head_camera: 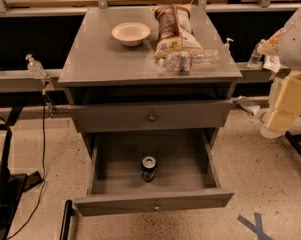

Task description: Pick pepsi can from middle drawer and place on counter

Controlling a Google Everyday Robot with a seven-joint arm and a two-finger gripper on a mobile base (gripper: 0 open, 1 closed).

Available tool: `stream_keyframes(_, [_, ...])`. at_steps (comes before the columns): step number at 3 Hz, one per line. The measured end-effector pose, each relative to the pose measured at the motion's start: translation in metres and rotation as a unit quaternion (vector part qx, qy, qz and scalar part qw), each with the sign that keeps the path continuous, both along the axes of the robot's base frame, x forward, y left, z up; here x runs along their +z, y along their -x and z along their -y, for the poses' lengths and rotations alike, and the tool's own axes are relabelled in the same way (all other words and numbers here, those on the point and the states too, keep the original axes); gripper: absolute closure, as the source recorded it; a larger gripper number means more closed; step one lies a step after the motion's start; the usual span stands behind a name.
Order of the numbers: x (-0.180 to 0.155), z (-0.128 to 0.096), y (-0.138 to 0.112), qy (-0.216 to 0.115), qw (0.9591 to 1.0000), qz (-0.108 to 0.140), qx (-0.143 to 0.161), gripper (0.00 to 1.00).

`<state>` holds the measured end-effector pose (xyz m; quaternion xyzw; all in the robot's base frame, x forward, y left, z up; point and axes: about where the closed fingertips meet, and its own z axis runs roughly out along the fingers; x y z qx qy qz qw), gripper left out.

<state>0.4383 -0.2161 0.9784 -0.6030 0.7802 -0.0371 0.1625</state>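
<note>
The pepsi can [148,168] stands upright in the open middle drawer [115,159], near the middle of its floor and a little toward the front panel with its small knob [156,207]. The counter [105,59] is the grey top of the cabinet above it. My gripper [286,109] is at the right edge of the view, to the right of the cabinet, at about the height of the upper drawer. It is well apart from the can and holds nothing that I can see.
On the counter stand a white bowl [131,33], a chip bag [172,29] and a clear plastic water bottle [190,60] lying near the front right. The upper drawer [151,117] with a brass knob is shut. Sanitizer bottles [35,66] stand on side ledges. Cables run on the floor at left.
</note>
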Motion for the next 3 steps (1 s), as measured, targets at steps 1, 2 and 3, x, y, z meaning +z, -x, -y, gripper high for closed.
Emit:
stream_keyframes(1, [0.0,0.0,0.0,0.0,1.0,0.0,0.0,0.0])
stream_keyframes(2, [-0.002,-0.007,-0.006,-0.016,0.9998,0.005,0.01,0.0])
stream_keyframes(3, [-0.035,-0.03,-0.02,-0.081,0.9956,0.005,0.047,0.0])
